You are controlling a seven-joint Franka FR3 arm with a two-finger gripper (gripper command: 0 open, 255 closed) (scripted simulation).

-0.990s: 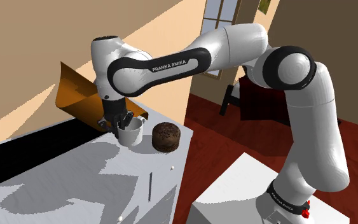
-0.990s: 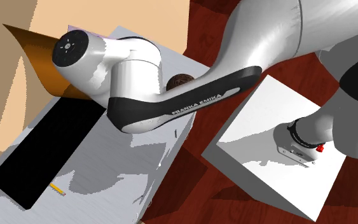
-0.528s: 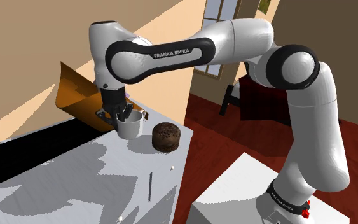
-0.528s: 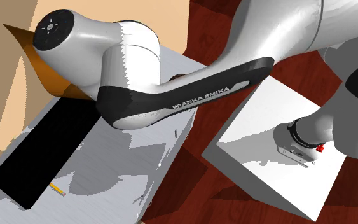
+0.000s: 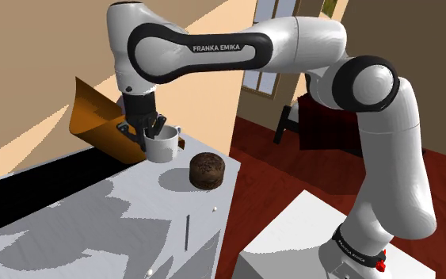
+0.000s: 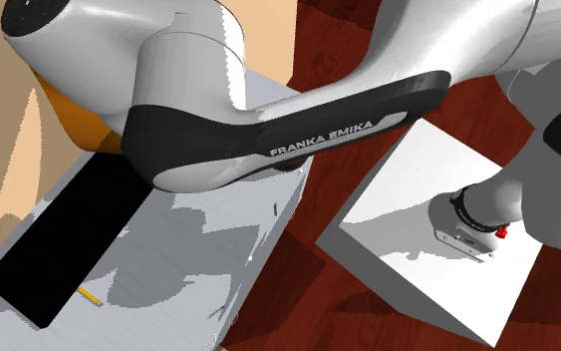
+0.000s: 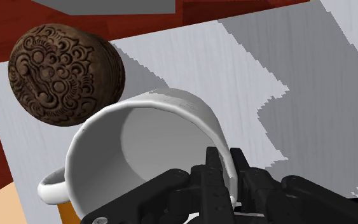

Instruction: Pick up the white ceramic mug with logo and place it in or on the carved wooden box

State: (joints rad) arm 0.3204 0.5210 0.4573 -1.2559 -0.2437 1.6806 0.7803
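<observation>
Grey table (image 5: 94, 226); mug (image 5: 160, 148) upright, mouth up

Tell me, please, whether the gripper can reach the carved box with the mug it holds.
Probably yes: the gripper holds the mug by its rim, off the table, and nothing stands between it and the carved box nearby.

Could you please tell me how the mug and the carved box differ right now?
The mug is plain white and open-topped; the box is dark brown, carved and closed. The mug hangs in the gripper; the box sits on the table. Both are round.
</observation>
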